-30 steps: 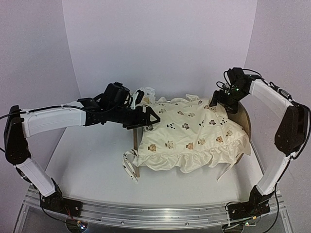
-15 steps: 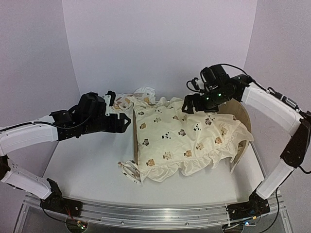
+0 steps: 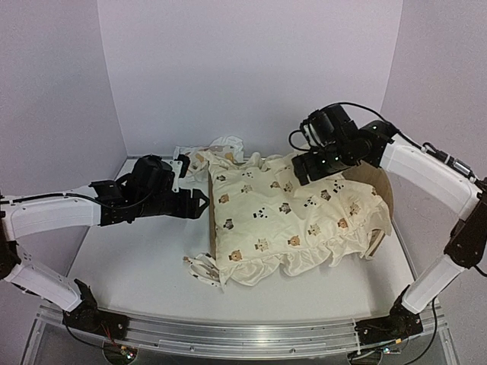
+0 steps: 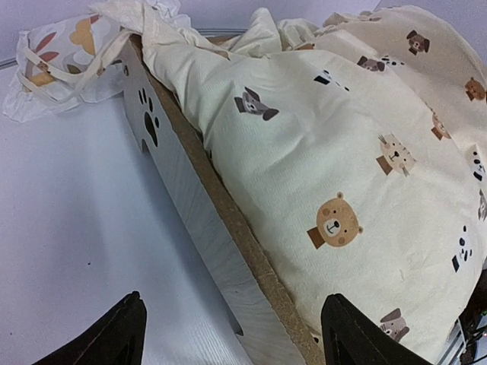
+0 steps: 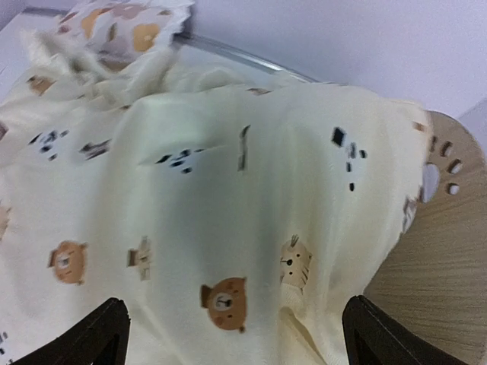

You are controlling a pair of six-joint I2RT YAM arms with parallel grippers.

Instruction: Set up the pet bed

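Observation:
The pet bed stands mid-table, its left plywood end board with paw cutouts and its rounded right end board showing. A cream animal-print quilt lies bunched over the whole bed and hides its base. My left gripper is open just left of the left end board, nothing between its fingers. Over the quilt's back edge hovers my right gripper, open and empty above the quilt, with the right end board to its side.
A small leaf-print pillow lies crumpled behind the bed's left end, also in the left wrist view. White fabric ties trail on the table at the bed's front left corner. White walls close in the back and sides.
My left gripper has pulled back leftward off the bed's end board. My right gripper has swung left from the right end board to the quilt's back middle. The quilt has shifted and bunched.

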